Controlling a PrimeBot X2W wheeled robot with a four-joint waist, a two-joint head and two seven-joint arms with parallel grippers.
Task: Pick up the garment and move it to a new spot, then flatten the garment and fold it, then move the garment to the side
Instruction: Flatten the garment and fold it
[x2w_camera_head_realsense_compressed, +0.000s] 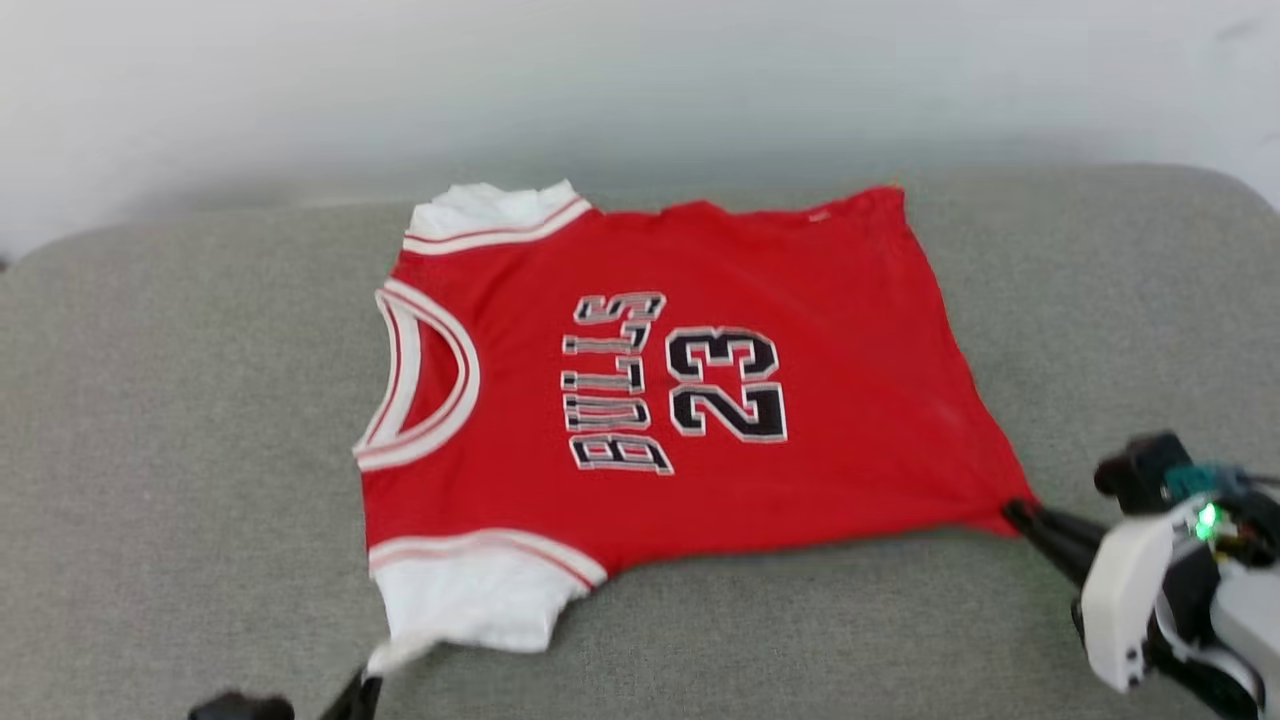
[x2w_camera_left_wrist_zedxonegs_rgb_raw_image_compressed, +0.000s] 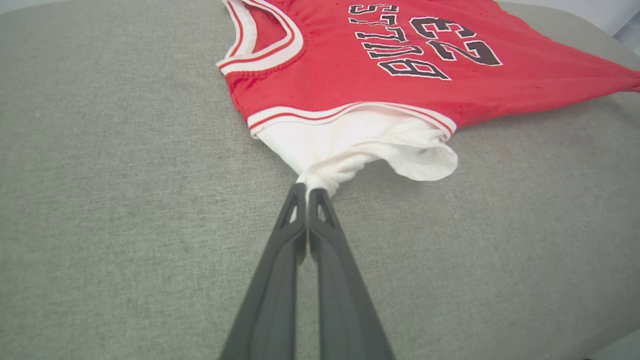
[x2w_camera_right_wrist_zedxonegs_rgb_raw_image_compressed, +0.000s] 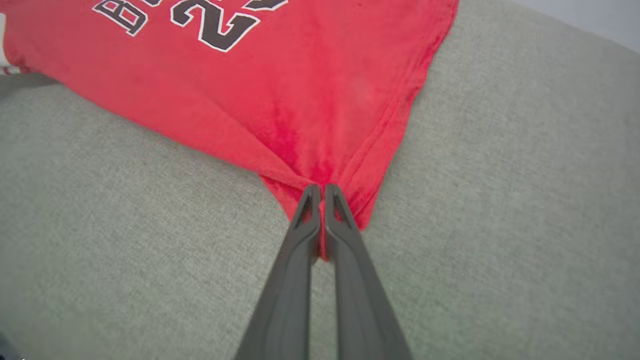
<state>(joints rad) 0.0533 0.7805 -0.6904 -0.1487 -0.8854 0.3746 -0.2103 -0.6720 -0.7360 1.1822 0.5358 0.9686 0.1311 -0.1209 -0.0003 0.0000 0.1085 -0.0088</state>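
The garment (x2w_camera_head_realsense_compressed: 850, 400) is a red jersey with white sleeves and a black 23, lying front up on the grey cushion, collar toward the left. My left gripper (x2w_camera_head_realsense_compressed: 375, 668) is shut on the tip of the near white sleeve (x2w_camera_left_wrist_zedxonegs_rgb_raw_image_compressed: 350, 145), which is pulled to a point at the left gripper (x2w_camera_left_wrist_zedxonegs_rgb_raw_image_compressed: 307, 190). My right gripper (x2w_camera_head_realsense_compressed: 1012, 510) is shut on the near hem corner, bunching the red cloth (x2w_camera_right_wrist_zedxonegs_rgb_raw_image_compressed: 310, 125) at the right gripper (x2w_camera_right_wrist_zedxonegs_rgb_raw_image_compressed: 322, 187). The garment (x2w_camera_left_wrist_zedxonegs_rgb_raw_image_compressed: 325, 75) is stretched between both grips.
The grey fabric cushion (x2w_camera_head_realsense_compressed: 180, 450) spreads wide to the left, right and front of the jersey. A pale wall (x2w_camera_head_realsense_compressed: 640, 80) rises behind its far edge. My white right wrist housing (x2w_camera_head_realsense_compressed: 1160, 580) sits at the lower right.
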